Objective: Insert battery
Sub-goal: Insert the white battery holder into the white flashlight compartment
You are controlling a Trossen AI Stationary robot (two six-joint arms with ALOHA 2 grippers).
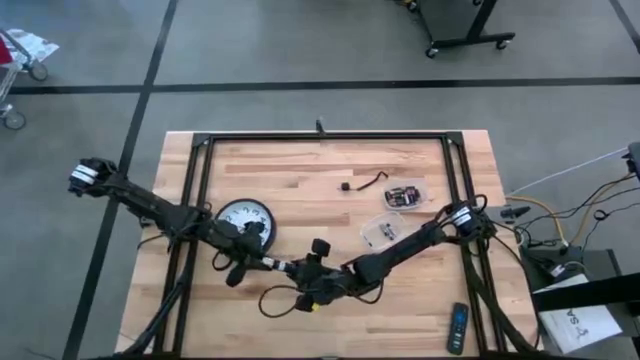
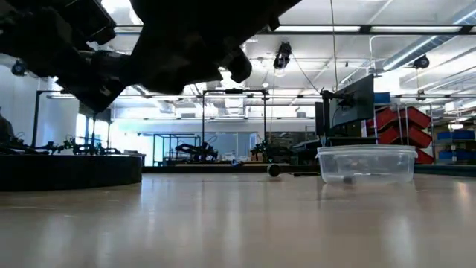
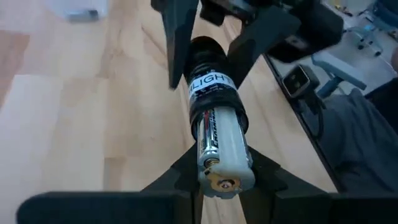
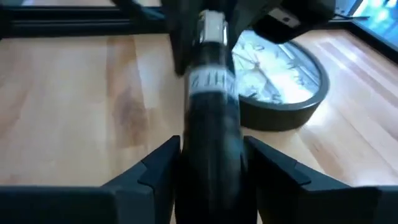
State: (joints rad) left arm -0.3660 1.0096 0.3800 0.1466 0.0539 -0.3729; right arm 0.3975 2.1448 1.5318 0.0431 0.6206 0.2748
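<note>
A black flashlight [image 3: 208, 68] with a white label is held above the table's near middle, between my two grippers. A silver-white battery [image 3: 224, 143] sticks out of its open end, with its far part inside the tube. My left gripper [image 3: 224, 171] is shut on the battery's free end. My right gripper [image 4: 211, 165] is shut on the flashlight's body [image 4: 211, 118]. In the high view the left gripper [image 1: 268, 263] and right gripper [image 1: 318, 272] face each other. My left gripper pinches the battery's free end [image 3: 225, 163] between its two fingers, one on each side. The fingers run along the battery, which points away from them into the flashlight. The battery is lifted clear of the table. My right gripper pinches the flashlight's black body [image 4: 210, 146] between its two fingers, one on each side. The fingers lie along the tube, which points away toward my left gripper. The flashlight is clear of the table and roughly level.
A round wall clock [image 1: 245, 218] lies face up just beyond the left gripper. Two clear plastic containers [image 1: 407, 195] [image 1: 382, 230] and a small black part with a cable [image 1: 365, 183] are at the far right. A remote [image 1: 457, 328] lies at the near right corner.
</note>
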